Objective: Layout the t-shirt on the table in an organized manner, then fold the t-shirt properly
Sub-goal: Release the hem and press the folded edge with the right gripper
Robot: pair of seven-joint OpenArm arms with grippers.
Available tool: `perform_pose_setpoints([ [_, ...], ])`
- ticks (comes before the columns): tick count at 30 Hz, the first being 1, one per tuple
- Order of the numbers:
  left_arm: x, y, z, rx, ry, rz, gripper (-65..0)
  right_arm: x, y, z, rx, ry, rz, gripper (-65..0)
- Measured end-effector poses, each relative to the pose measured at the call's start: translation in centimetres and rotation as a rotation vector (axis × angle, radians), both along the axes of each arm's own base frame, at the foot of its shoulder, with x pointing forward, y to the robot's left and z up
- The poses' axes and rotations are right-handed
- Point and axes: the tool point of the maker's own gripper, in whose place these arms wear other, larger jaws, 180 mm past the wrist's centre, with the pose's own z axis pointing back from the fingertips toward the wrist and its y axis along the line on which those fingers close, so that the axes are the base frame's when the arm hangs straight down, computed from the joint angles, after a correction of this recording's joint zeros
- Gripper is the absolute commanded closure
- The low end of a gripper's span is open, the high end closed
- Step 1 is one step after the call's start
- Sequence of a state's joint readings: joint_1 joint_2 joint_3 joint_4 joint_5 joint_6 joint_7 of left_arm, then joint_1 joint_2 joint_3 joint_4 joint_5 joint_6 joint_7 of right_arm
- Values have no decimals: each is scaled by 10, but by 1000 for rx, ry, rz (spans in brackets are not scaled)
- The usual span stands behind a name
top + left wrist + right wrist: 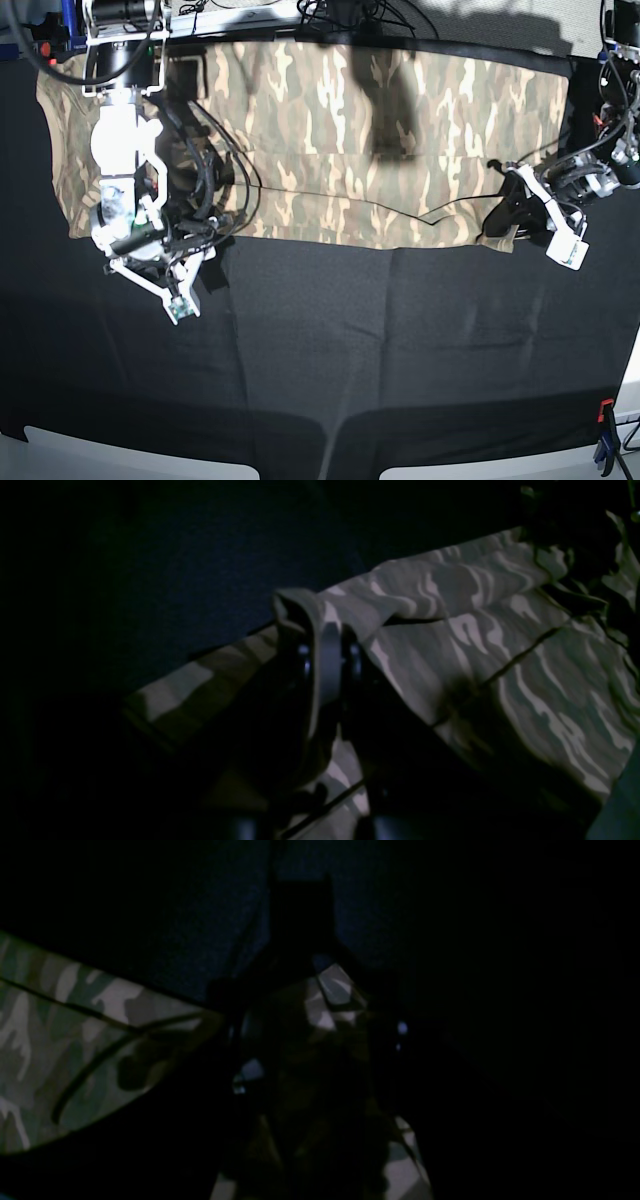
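The camouflage t-shirt (380, 130) lies spread in a wide band across the far part of the black table (400, 350). My left gripper (503, 215) is at the shirt's near right corner. In the left wrist view the gripper (327, 655) is shut on a raised fold of the shirt's edge (500, 645). My right gripper (190, 240) is at the shirt's near left edge. In the dark right wrist view the gripper (320, 1005) is part open with shirt fabric between its fingers, and more of the shirt (60, 1040) stretches off to the left.
Cables and equipment (330, 15) run along the table's far edge. A red and blue clamp (603, 440) sits at the near right corner, and light corners (120, 455) show at the near edge. The right arm's body (125, 140) overhangs the shirt's left part.
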State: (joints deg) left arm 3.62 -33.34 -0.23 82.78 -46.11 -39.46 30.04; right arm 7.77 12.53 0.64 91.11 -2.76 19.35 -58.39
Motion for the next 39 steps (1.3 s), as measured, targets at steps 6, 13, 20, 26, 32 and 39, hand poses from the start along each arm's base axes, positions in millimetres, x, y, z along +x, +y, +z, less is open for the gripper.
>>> perform_pose_setpoints([
  [6, 0, 0, 0, 0, 0, 0, 0, -1, -3, -1, -10, 12, -5, -261],
  [13, 0, 0, 0, 0, 0, 0, 0, 2, -1, -2, 1, -7, 2, -261],
  [20, 0, 0, 0, -1, -1, -1, 0, -2, -2, -20, 9, 51, 15, -226],
  [26, 0, 0, 0, 0, 0, 0, 0, 6, 3, -13, 33, 31, 21, 0],
  [32, 0, 0, 0, 0, 0, 0, 0, 13, 6, 7, 24, -24, 32, 0],
  [39, 0, 0, 0, 0, 0, 0, 0, 11, 5, 13, 12, -30, 33, -196],
])
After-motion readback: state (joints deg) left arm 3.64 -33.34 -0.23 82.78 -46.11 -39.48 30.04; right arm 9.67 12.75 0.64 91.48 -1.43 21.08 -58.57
